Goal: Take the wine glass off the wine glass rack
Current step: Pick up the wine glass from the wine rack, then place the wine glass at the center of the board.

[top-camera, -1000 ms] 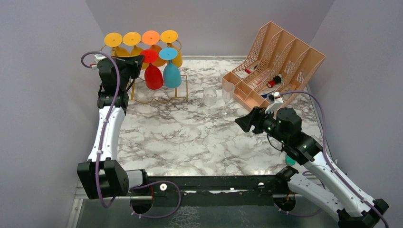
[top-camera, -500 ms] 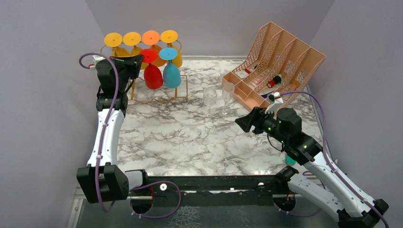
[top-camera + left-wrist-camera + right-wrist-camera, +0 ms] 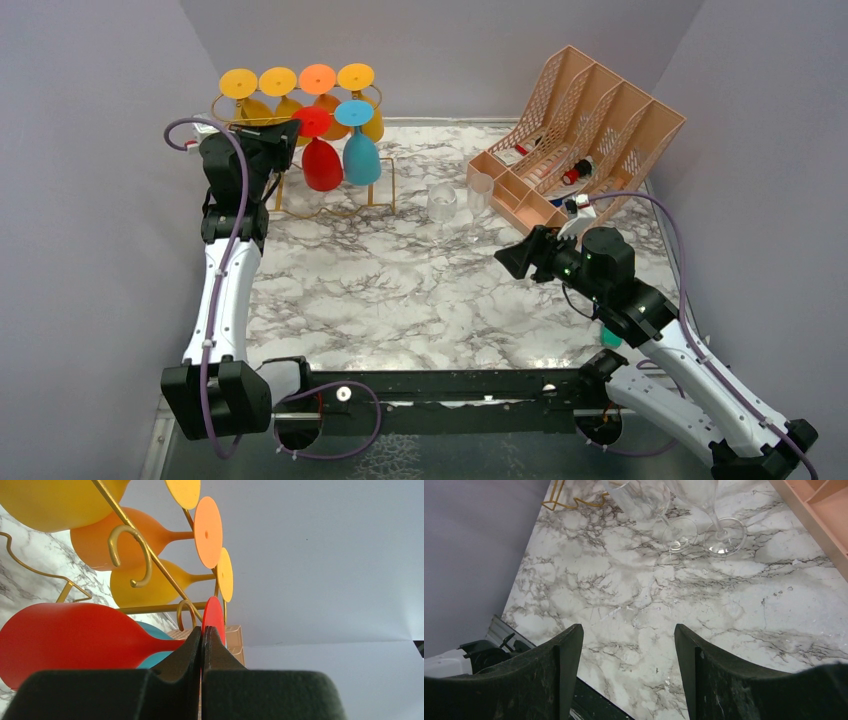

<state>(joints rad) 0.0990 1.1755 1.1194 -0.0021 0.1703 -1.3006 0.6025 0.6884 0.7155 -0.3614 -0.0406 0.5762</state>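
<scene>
Red wine glass (image 3: pixel 75 640) at left tool (image 3: pixel 201 632)

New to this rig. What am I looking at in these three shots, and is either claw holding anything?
Two robot arms bolted at a marble table. One picture looks down from above; the other two come from a camera on each wrist. At the back, a gold wire rack hangs coloured glasses upside down; two clear glasses and a peach file organizer stand to the right. The left gripper is shut at the stem of the red glass; whether it pinches it is unclear. The right gripper is open, holding nothing.
</scene>
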